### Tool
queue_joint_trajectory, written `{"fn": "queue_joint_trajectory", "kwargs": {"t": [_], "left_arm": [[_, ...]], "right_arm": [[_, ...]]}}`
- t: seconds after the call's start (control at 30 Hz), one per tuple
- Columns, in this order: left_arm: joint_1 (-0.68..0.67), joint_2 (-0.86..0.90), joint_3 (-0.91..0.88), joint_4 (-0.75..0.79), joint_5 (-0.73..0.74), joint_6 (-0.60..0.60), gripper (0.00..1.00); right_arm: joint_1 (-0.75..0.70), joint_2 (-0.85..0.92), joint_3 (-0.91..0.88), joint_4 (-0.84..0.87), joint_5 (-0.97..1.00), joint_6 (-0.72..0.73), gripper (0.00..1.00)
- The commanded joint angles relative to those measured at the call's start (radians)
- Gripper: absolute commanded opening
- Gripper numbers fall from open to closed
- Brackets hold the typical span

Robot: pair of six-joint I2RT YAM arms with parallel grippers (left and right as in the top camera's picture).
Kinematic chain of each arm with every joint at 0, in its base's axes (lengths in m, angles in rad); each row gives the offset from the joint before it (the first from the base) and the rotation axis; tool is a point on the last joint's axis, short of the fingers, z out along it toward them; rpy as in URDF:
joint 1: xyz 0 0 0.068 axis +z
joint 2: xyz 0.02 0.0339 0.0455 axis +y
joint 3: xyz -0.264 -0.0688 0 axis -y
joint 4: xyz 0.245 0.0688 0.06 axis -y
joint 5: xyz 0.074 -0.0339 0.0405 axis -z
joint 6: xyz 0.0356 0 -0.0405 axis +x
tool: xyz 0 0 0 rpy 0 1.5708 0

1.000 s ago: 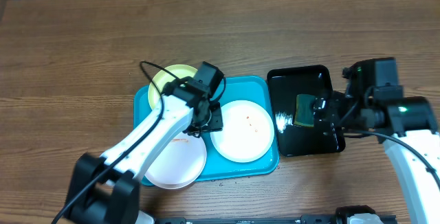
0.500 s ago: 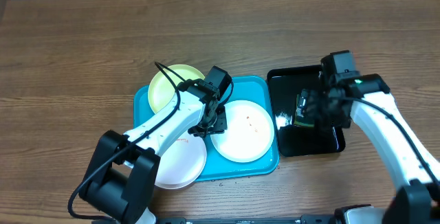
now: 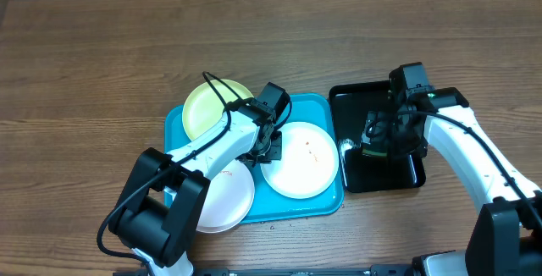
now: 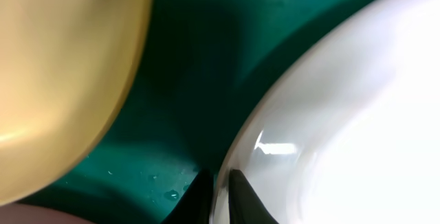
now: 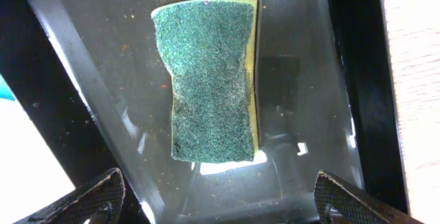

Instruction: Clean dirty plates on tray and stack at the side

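The left gripper [image 4: 218,194] pinches the rim of the right-hand white plate [image 3: 299,159] on the turquoise tray [image 3: 309,107]; the yellow-green plate [image 3: 207,108] and the other white plate [image 3: 227,198] share that tray. The right gripper [image 5: 218,198] hangs wide open over the sponge [image 5: 210,80] in the black tray [image 3: 364,98].

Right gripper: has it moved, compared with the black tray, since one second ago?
Yes. The right gripper has moved left, from the right side of the black tray to above the sponge lying in it.
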Motion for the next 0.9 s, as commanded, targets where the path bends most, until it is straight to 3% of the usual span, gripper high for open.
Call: {"fn": "queue_joint_trajectory", "kwargs": {"t": [0.0, 0.1, 0.17, 0.33, 0.5, 0.7, 0.87], "left_arm": [[0.000, 0.011, 0.006, 0.010, -0.001, 0.115, 0.09], [0.006, 0.010, 0.009, -0.001, 0.011, 0.112, 0.42], [0.006, 0.010, 0.009, -0.017, 0.029, 0.087, 0.50], [0.005, 0.010, 0.009, -0.032, 0.065, 0.021, 0.50], [0.005, 0.010, 0.009, -0.030, 0.063, -0.021, 0.51], [0.005, 0.010, 0.006, -0.026, 0.061, -0.046, 0.51], [0.004, 0.010, -0.019, -0.017, 0.060, -0.109, 0.48]], "right_arm": [[0.006, -0.003, -0.055, 0.029, 0.014, 0.009, 0.89], [0.006, -0.003, -0.119, 0.107, 0.014, 0.009, 0.89], [0.006, -0.003, -0.143, 0.134, 0.014, 0.009, 0.88], [0.006, -0.003, -0.198, 0.220, 0.014, 0.009, 0.77], [0.006, -0.003, -0.235, 0.330, 0.014, 0.009, 0.75], [0.006, -0.003, -0.242, 0.355, 0.014, 0.009, 0.75], [0.007, -0.003, -0.249, 0.328, 0.004, 0.009, 0.67]]}}
